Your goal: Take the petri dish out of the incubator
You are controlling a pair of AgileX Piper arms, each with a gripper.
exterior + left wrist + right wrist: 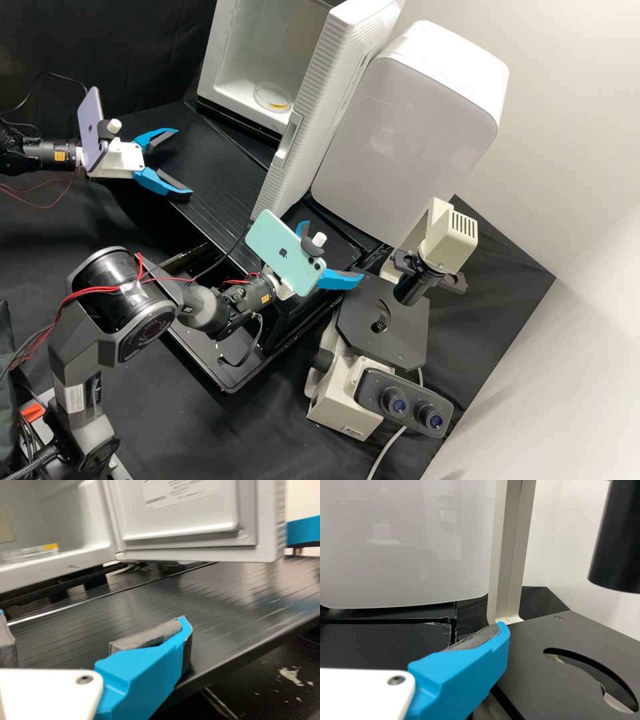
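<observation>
In the high view the petri dish (pixel 273 97), a shallow round clear dish with a yellowish fill, is seen lying flat on the floor of the open white incubator (pixel 230 53), behind the swung-out ribbed door (pixel 320 107). The left gripper (pixel 180 163) is held over the black ribbed tray (pixel 220 183) with its blue fingers spread wide. The dish lies ahead of it and farther into the chamber, so this arm is judged the nearer one. The right gripper (pixel 332 257), also parted, is placed by the microscope (pixel 380 347), well apart from the dish. In the left wrist view the smooth plastic chamber sill (pixel 50 565) is faced across the grooved tray. In the right wrist view a grey-padded finger (pixel 470 665) is poised beside the matte black stage (pixel 570 640).
</observation>
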